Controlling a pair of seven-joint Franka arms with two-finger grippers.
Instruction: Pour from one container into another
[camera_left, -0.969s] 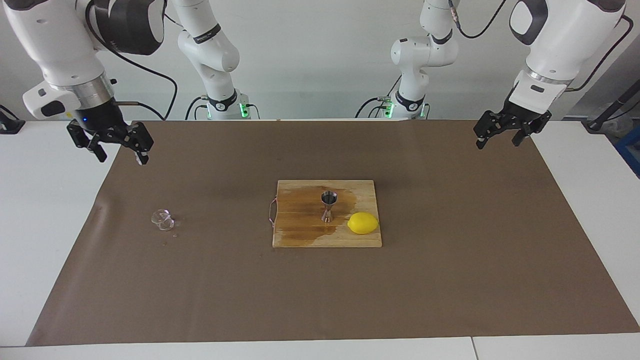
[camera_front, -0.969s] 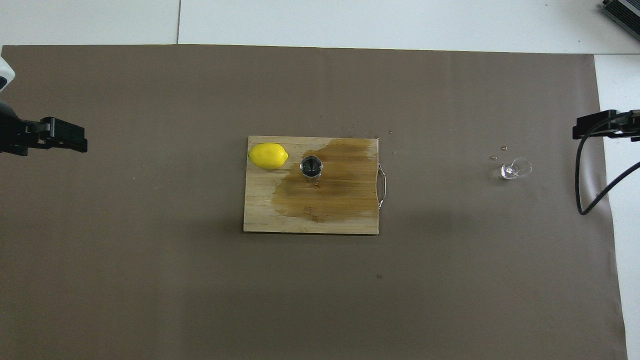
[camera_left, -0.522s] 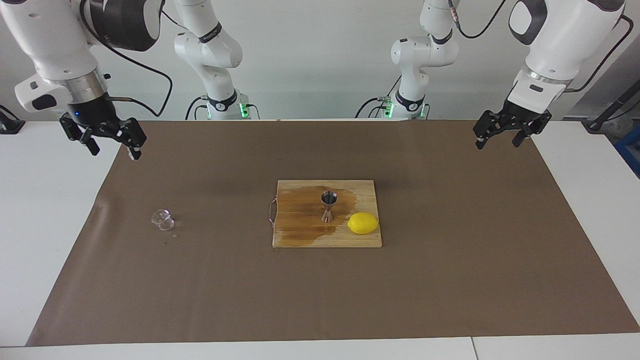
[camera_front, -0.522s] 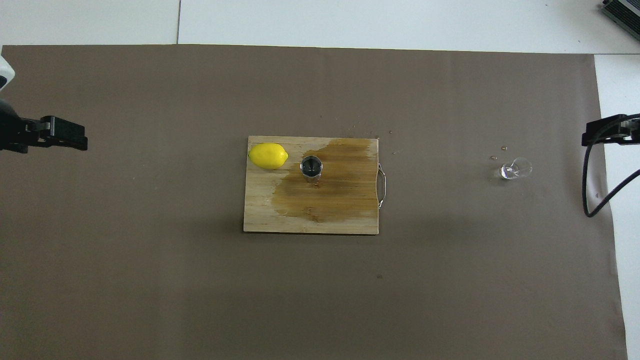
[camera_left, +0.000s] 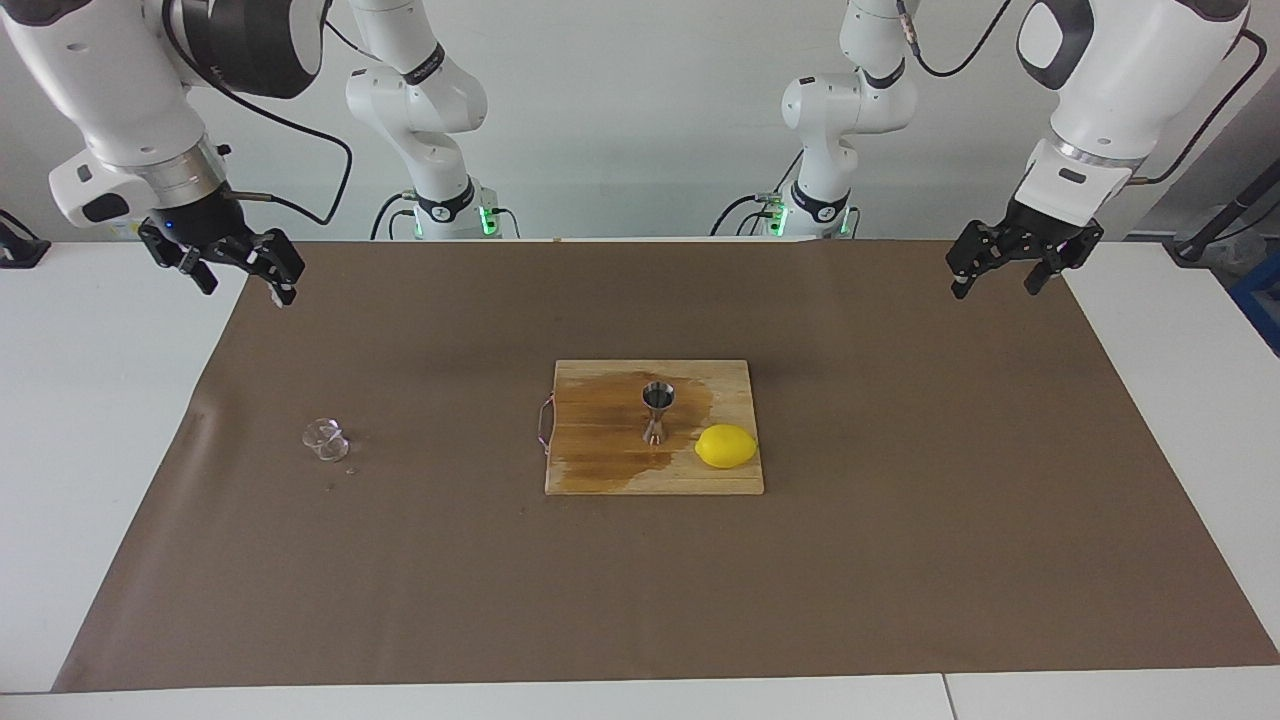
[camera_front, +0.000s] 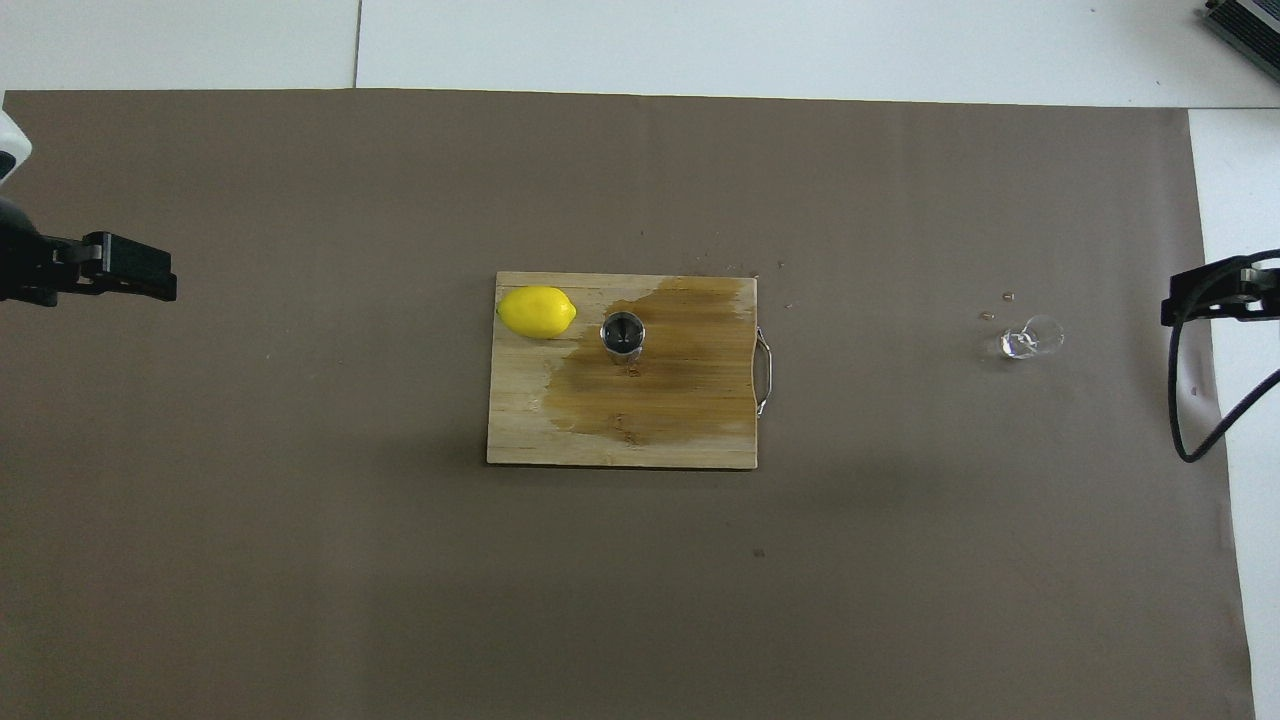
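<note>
The tiny clear glass cup (camera_left: 325, 440) (camera_front: 1030, 338) rests on the brown paper toward the right arm's end of the table, with a few specks beside it. The silver jigger (camera_left: 657, 410) (camera_front: 622, 333) stands upright on the wooden cutting board (camera_left: 600, 475) (camera_front: 620, 445), inside a dark wet stain. My right gripper (camera_left: 245, 283) (camera_front: 1200, 298) hangs open and empty over the paper's edge at its own end, well apart from the cup. Over the paper's edge at the other end, my left gripper (camera_left: 995, 285) (camera_front: 140, 283) waits open and empty.
A yellow lemon (camera_left: 726, 446) (camera_front: 537, 311) lies on the board beside the jigger, toward the left arm's end. The board has a wire handle (camera_left: 545, 425) on the side facing the cup. Brown paper (camera_left: 900, 560) covers the white table.
My right gripper has moved a little sideways and turned, staying open over the paper's edge at its end. The left gripper, cup and jigger have not moved.
</note>
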